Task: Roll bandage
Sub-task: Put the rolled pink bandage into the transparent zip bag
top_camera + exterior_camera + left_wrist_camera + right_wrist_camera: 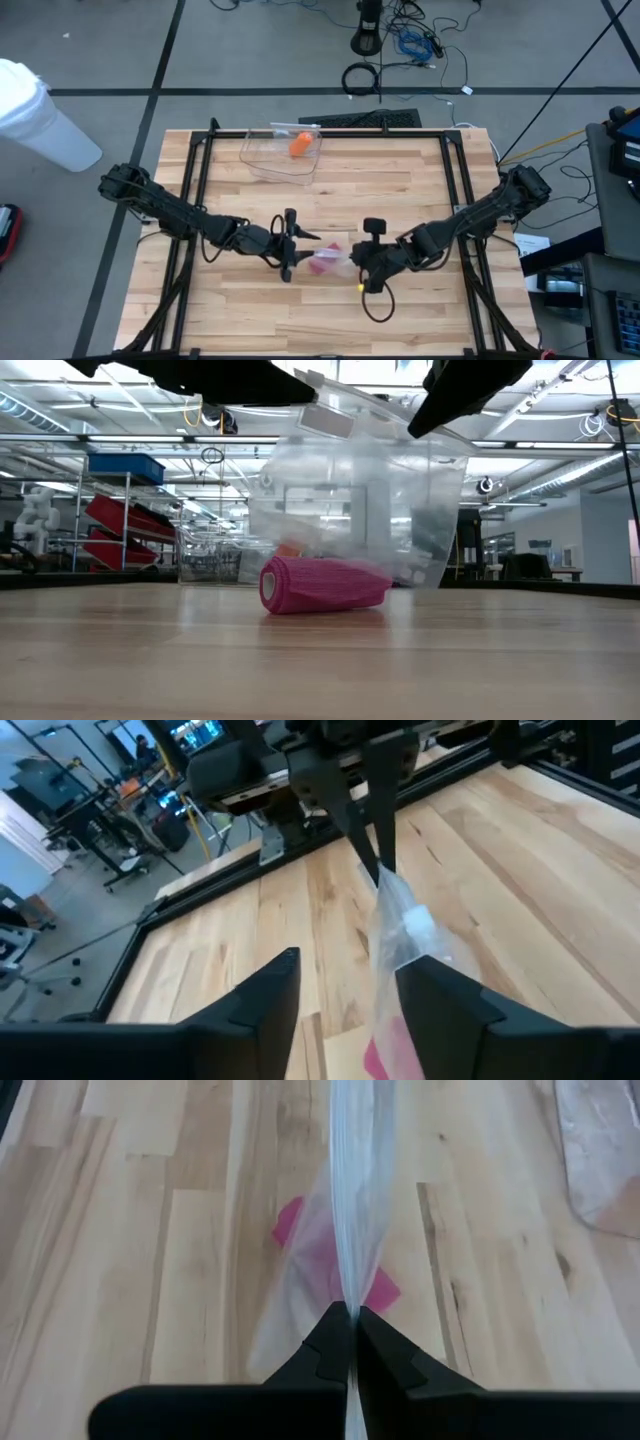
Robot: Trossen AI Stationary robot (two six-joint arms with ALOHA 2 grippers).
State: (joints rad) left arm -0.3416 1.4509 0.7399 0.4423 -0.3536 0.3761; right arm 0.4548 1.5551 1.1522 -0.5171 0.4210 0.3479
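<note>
A pink bandage roll (322,584) lies on its side on the wooden table, and a clear plastic bag (370,490) rises over and behind it. In the high view the roll (325,261) lies between the two grippers. My right gripper (346,1320) is shut on the bag, just to the right of the roll (300,1230). My left gripper (355,970) is open on the roll's left side. A gathered part of the bag (398,925) stands between its fingers, close to one finger (440,995); I cannot tell whether it touches. My right gripper pinches a gathered edge of the clear bag (345,1295) between its two fingertips. The fingers slant down toward the table from the right. The bag film runs in a taut ridge away from the fingers, and its lower part hangs down behind the pink roll.
A clear plastic container with an orange object (300,144) in it lies at the table's far side. A black frame (330,133) runs around the table's edge. Bare wood lies near the front edge (300,320).
</note>
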